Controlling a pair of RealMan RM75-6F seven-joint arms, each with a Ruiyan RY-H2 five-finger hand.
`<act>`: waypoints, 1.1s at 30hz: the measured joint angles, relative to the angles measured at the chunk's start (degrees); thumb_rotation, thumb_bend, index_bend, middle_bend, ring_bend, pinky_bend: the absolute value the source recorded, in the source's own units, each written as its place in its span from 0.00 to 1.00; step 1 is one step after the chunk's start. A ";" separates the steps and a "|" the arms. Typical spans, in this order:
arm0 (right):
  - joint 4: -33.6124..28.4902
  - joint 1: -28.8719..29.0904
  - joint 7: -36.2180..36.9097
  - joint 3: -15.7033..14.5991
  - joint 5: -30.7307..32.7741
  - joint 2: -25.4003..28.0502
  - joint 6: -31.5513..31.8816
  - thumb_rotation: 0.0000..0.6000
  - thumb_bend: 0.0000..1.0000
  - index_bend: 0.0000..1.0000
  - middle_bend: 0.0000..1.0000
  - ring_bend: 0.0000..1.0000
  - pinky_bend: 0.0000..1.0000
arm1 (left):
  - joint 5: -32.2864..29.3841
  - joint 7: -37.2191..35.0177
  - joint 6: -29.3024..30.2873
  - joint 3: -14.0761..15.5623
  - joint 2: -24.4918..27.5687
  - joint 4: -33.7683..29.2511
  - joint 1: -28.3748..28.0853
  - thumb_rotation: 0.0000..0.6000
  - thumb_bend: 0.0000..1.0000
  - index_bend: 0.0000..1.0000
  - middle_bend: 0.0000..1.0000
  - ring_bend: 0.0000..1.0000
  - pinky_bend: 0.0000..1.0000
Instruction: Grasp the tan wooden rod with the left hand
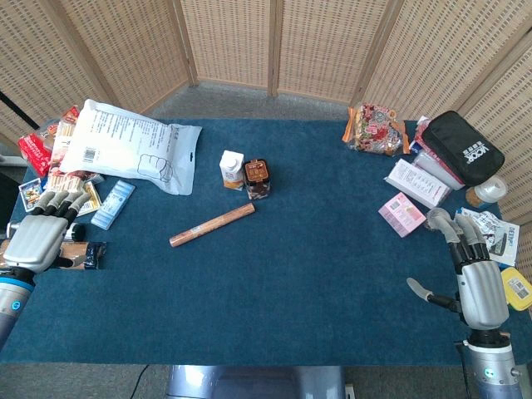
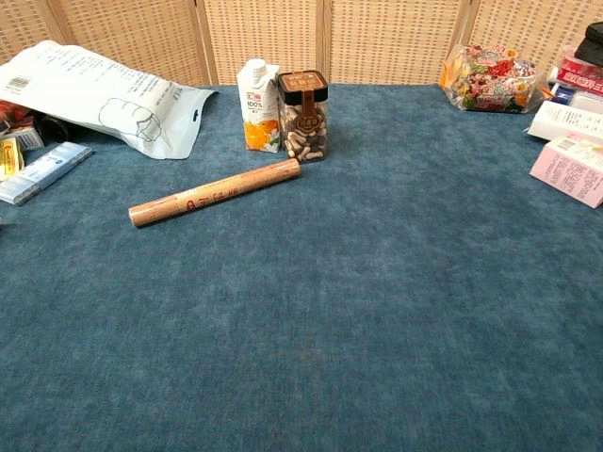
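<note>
Well apart from my left hand (image 1: 40, 233), the tan wooden rod (image 1: 213, 225) lies slantwise on the napped blue cloth of the table (image 1: 299, 274), a smooth slim cylinder with red print, its far end just beside the clear jar (image 1: 258, 178) and small carton (image 1: 232, 169). My left hand rests at the left edge, metal fingers loosely apart and holding nothing; my right hand (image 1: 474, 270) lies released too, thumb out, near the pink box (image 1: 402, 214).

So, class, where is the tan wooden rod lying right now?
In the head view the tan wooden rod lies slantwise on the blue cloth left of centre, just in front of the juice carton and the jar.
</note>
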 measured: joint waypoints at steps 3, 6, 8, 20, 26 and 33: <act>0.15 0.03 0.42 0.09 0.16 0.06 0.05 1.00 0.00 0.02 0.15 0.00 0.00 | -0.16 0.16 -0.45 -0.06 -0.74 0.39 -0.06 1.00 0.00 0.02 0.00 0.00 0.00; 0.10 -0.10 0.87 -0.03 -0.10 0.21 0.38 1.00 0.00 0.02 0.15 0.00 0.00 | -1.04 1.15 -1.32 -0.20 -1.47 0.40 -0.51 1.00 0.00 0.02 0.00 0.00 0.00; 0.01 -0.26 1.09 -0.20 -0.47 0.36 0.72 1.00 0.00 0.02 0.15 0.00 0.00 | -2.14 2.27 -2.24 -0.34 -2.03 0.22 -1.09 1.00 0.00 0.02 0.00 0.00 0.00; -0.16 -1.09 1.88 -0.76 -1.16 1.15 1.94 1.00 0.00 0.02 0.15 0.00 0.00 | -17.31 12.48 -9.76 -2.30 -12.40 4.12 -9.45 1.00 0.00 0.07 0.00 0.00 0.00; -0.13 -1.40 2.37 -0.75 -1.00 1.43 2.36 1.00 0.00 0.02 0.15 0.00 0.00 | -28.17 17.71 -10.72 -3.05 -21.40 8.99 -14.08 1.00 0.00 0.10 0.00 0.00 0.09; 0.01 -1.75 3.30 -0.70 -0.78 1.92 2.83 1.00 0.00 0.02 0.15 0.00 0.00 | -35.91 20.97 -9.06 -4.80 -30.83 14.54 -18.51 1.00 0.00 0.11 0.00 0.00 0.13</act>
